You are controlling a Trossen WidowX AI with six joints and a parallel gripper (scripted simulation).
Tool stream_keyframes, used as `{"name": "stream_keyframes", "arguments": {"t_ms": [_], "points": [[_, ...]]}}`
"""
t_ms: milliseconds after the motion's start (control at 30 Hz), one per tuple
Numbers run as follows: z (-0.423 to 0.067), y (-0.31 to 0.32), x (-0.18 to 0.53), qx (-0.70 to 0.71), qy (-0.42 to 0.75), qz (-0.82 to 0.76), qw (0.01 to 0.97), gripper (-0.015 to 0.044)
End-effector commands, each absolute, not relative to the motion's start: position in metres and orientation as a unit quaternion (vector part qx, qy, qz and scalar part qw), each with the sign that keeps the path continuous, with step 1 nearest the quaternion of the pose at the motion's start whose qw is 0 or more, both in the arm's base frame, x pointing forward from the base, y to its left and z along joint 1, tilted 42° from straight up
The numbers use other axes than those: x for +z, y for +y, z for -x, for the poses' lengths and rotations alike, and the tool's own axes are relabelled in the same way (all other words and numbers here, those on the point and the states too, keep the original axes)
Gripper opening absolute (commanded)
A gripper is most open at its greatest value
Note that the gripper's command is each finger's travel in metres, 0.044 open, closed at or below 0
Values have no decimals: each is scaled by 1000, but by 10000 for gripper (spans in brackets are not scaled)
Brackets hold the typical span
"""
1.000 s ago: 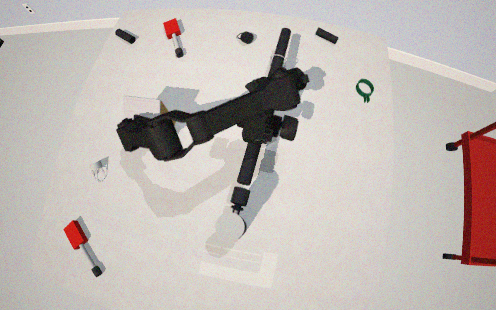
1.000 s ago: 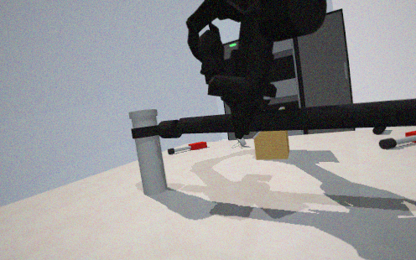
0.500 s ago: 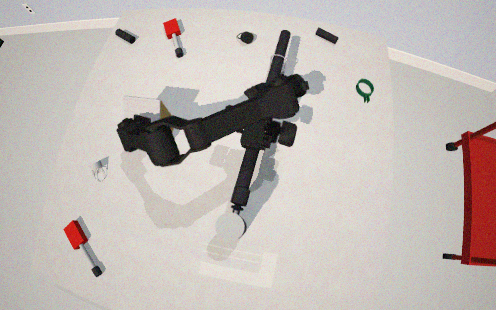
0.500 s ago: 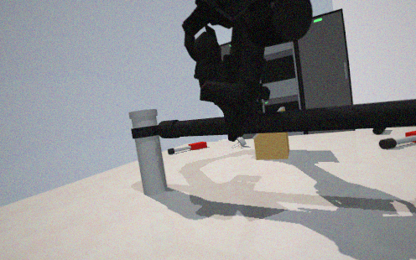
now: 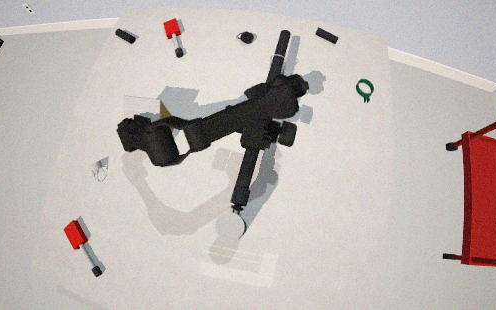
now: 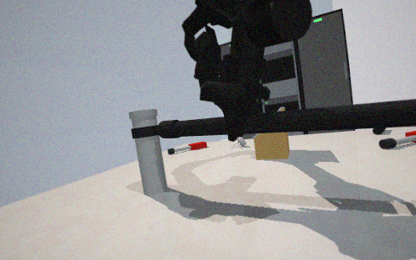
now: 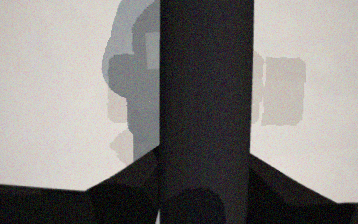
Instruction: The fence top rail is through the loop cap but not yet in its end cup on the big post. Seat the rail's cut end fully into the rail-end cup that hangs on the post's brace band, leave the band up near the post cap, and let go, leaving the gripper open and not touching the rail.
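The black top rail lies level above the table. Its near end meets the rail-end cup. The cup hangs on the black brace band, which sits just under the top of the grey big post. I cannot tell how deep the rail sits in the cup. My gripper is shut on the rail near its middle. The arm hides the loop cap.
Two red-handled tools, small black parts and a green loop lie around the table. A brown box stands behind the rail. A red cart stands off the table to the right.
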State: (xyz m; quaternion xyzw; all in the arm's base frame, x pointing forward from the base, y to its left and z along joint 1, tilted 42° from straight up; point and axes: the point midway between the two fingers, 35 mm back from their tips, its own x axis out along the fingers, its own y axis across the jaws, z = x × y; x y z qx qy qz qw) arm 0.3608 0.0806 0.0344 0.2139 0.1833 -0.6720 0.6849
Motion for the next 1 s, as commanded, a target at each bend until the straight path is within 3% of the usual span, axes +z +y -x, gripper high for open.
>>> {"name": "stream_keyframes", "arguments": {"t_ms": [0, 967], "points": [[-361, 78, 41, -670, 179, -211, 689, 0], [-361, 80, 35, -672, 183, -214, 685, 0]]}}
